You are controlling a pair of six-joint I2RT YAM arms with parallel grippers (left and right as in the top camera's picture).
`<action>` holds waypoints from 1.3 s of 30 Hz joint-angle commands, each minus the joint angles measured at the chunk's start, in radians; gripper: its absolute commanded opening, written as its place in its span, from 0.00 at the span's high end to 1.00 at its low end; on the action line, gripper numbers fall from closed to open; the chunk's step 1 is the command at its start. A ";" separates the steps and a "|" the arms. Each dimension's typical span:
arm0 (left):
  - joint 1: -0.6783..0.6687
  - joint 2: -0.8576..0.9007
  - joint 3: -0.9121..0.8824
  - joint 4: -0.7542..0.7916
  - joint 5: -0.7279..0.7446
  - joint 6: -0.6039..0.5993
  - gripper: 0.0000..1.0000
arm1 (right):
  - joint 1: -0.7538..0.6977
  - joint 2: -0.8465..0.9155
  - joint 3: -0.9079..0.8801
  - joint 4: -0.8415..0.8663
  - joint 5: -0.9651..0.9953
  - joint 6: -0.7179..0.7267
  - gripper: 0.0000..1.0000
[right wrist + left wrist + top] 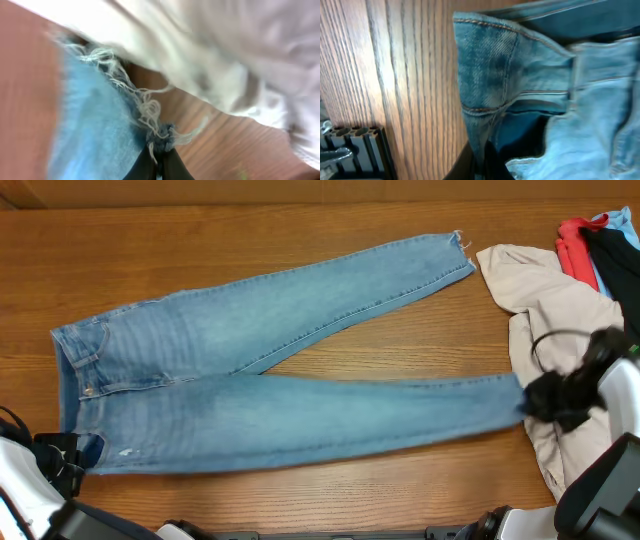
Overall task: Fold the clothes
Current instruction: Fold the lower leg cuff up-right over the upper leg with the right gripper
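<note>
The light blue faded denim jeans (250, 360) lie flat on the brown wooden table (400, 340), legs apart. Your left gripper (480, 162) is clamped on the waistband corner, your right gripper (159, 161) on the frayed hem; lift both evenly, clear of the beige garment (560, 310)

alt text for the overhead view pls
Light blue jeans lie flat on a wooden table, waistband left, legs spread rightward in a V. The right tool is at the lower leg's hem, the left tool at the waistband corner; a beige garment lies at the right.
</note>
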 commanded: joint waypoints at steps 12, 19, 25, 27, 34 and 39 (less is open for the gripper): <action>-0.001 -0.163 0.130 0.035 0.148 0.030 0.96 | 0.073 -0.004 0.611 -0.167 0.059 -0.035 0.96; 0.000 -0.164 0.289 -0.093 0.098 0.033 0.96 | 0.074 -0.003 0.611 -0.159 0.094 -0.036 0.96; 0.000 -0.170 0.376 -0.225 0.024 0.027 0.96 | 0.072 -0.003 0.611 -0.160 0.131 -0.035 0.96; 0.000 -0.185 0.388 -0.259 -0.008 0.025 0.96 | 0.072 -0.003 0.611 -0.156 0.131 -0.035 0.96; -0.002 -0.203 0.383 -0.255 -0.016 0.017 0.96 | 0.101 -0.002 0.611 -0.143 0.127 -0.060 0.96; -0.007 -0.166 0.351 -0.231 -0.024 0.018 0.96 | 0.169 0.037 0.612 -0.127 0.139 -0.074 0.96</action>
